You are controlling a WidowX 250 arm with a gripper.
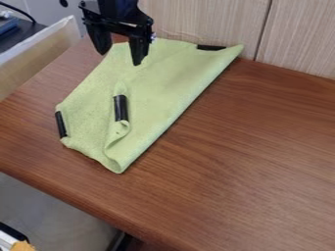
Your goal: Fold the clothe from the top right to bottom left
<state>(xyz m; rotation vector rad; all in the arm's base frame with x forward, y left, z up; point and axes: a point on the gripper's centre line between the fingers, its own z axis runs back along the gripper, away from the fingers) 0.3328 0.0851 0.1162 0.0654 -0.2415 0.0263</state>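
The brown counter carries the whole job, giving the cloth a flat, steady bed to be folded on. Behind it rises the pale wood-grain wall, with the cloth's upper edge lying close beside it. The green cloth lies slantwise on the upper left part of the counter, and its long, straight right-hand side looks like a crease, so I judge that much of the fold has been made, with one layer laid over toward the lower left. The black arm comes in from the top edge, left of the middle, and its claw hangs nearly straight down by the cloth's upper left end, its two fingers well apart and nothing clamped between them. That pose would suit having let go of a corner, or lining up for another pinch. Smallest are the black strips, probably there to mark corners and give the claw something firm to grip: one strip at the upper right corner, another at the left edge, and a third upright in the middle, on a narrow curled flap. That last one seems to be the carried corner, stopping short of the left edge; drawing it farther over and flattening the curl would neaten the fold.
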